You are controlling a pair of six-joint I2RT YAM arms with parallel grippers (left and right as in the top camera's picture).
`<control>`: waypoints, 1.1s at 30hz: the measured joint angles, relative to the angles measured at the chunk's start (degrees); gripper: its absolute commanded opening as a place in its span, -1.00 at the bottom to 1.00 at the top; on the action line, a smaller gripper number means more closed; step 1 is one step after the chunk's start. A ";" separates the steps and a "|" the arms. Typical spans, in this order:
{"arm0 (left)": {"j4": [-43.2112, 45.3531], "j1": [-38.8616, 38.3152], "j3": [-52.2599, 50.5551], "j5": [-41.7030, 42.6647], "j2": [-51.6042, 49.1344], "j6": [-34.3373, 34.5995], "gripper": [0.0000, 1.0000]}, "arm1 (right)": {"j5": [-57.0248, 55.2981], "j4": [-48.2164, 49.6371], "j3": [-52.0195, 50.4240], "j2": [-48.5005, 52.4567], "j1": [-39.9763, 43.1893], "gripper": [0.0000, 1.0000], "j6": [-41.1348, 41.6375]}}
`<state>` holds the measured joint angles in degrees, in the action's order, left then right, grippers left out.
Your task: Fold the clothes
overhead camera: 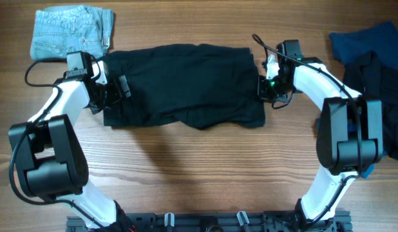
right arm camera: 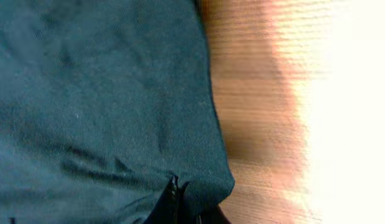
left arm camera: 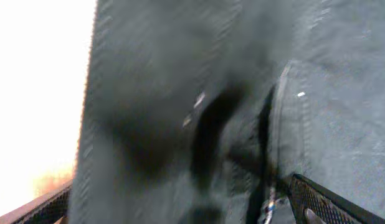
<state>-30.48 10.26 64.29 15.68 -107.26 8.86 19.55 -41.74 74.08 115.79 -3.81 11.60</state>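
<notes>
So this looks like pretty early days on the folding. The pair of soft black shorts (overhead camera: pixel 186 84) is lying spread out wide and mostly flat on the brown wooden table (overhead camera: pixel 205 167), between the two arms, with a bit of a rumple along its near edge and no fold in it yet as far as I can see. The left gripper (overhead camera: pixel 120 88) sits at the left end of the black shorts with its fingers spread apart. The wrist view there is blurry, but the dark cloth just lies under the splayed fingers, so it's released and holding nothing. The right gripper (overhead camera: pixel 263 87) is at the right end of the black shorts and it's clenched. Its wrist view shows the hem pinched up into a little pucker right at the closed tips, so I'd call that a grasp on the shorts' right edge. Past the far left corner of the black shorts there's a pair of pale-blue denim shorts (overhead camera: pixel 70 32) in a compact bundle, which looks already folded and set aside to me. Well off to the right of the black shorts is a loose heap of dark blue and black garments (overhead camera: pixel 373 71), which I'd guess hasn't been folded. So roughly one item done, one just being picked up, and a pile left.
</notes>
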 measured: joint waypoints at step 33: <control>-1.27 0.00 -0.98 12.33 5.22 1.73 1.00 | -9.14 -7.85 -1.57 -21.24 -10.14 -0.91 7.54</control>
<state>-31.75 10.26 63.31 28.01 -102.04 10.59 10.41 -49.58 72.51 94.54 -13.96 19.14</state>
